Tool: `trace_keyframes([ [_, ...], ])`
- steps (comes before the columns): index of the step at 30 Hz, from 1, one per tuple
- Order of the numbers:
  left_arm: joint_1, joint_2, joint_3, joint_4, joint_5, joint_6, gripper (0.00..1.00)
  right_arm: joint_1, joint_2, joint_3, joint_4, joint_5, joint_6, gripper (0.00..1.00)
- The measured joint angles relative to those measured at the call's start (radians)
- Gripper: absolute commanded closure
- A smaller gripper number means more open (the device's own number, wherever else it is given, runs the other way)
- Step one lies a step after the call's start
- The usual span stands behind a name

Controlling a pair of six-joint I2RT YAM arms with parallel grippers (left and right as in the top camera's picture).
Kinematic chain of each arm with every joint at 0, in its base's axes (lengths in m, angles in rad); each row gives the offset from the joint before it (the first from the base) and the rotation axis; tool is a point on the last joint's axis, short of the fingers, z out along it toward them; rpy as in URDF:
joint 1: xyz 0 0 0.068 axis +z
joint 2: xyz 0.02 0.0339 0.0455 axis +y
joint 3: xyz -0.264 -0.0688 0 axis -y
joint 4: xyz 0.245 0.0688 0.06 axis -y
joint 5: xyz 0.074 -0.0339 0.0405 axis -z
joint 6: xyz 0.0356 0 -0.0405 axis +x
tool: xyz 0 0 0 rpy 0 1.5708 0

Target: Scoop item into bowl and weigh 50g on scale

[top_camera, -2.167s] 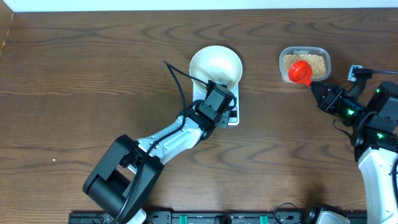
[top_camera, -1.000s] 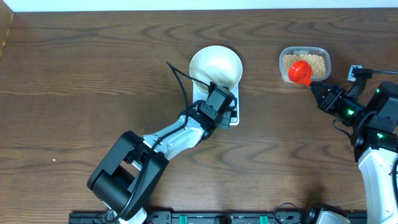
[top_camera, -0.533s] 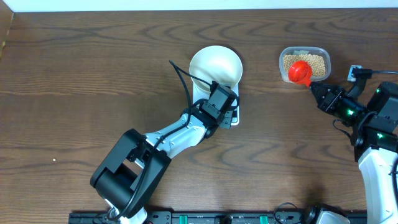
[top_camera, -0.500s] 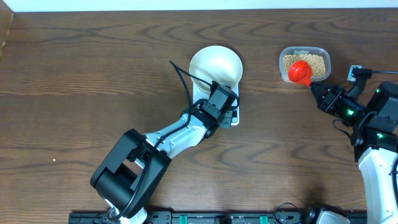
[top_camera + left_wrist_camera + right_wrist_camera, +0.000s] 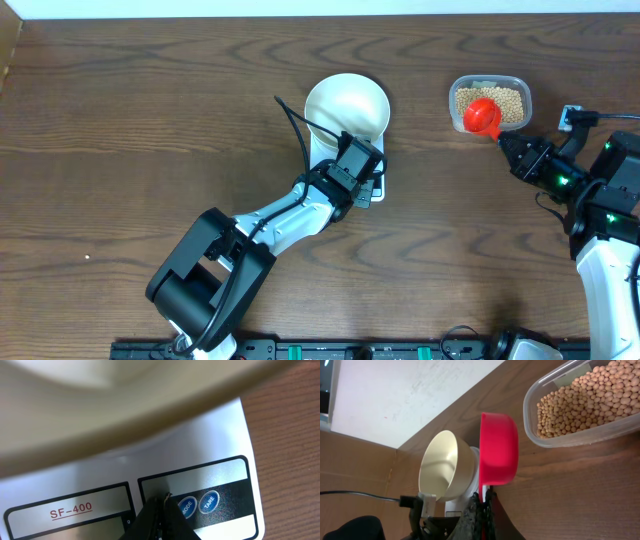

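Note:
The white bowl (image 5: 346,106) stands on the white scale (image 5: 375,188) at the table's middle. My left gripper (image 5: 366,180) is shut and empty, its tips low over the scale's button panel (image 5: 235,495), just left of the blue MODE button (image 5: 186,506) in the left wrist view. My right gripper (image 5: 510,148) is shut on the handle of a red scoop (image 5: 483,115), held at the near left edge of the clear tub of tan beans (image 5: 500,98). In the right wrist view the scoop (image 5: 498,449) hangs beside the tub's beans (image 5: 590,400), with the bowl (image 5: 445,465) beyond.
A black cable (image 5: 292,130) loops from the left arm past the bowl's left side. The right arm's body (image 5: 605,205) stands at the table's right edge. A white surface (image 5: 365,465) lies past the table's far edge.
The left gripper has sunk a little lower over the scale's panel. The right arm and scoop have not moved.

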Motion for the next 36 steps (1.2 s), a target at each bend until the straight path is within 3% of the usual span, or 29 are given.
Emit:
trace_keyframes([
  [36,0.007,-0.029,-0.018,-0.015,-0.004,0.024,0.93,0.000,0.000,0.000,0.000,0.000,-0.003,0.99],
])
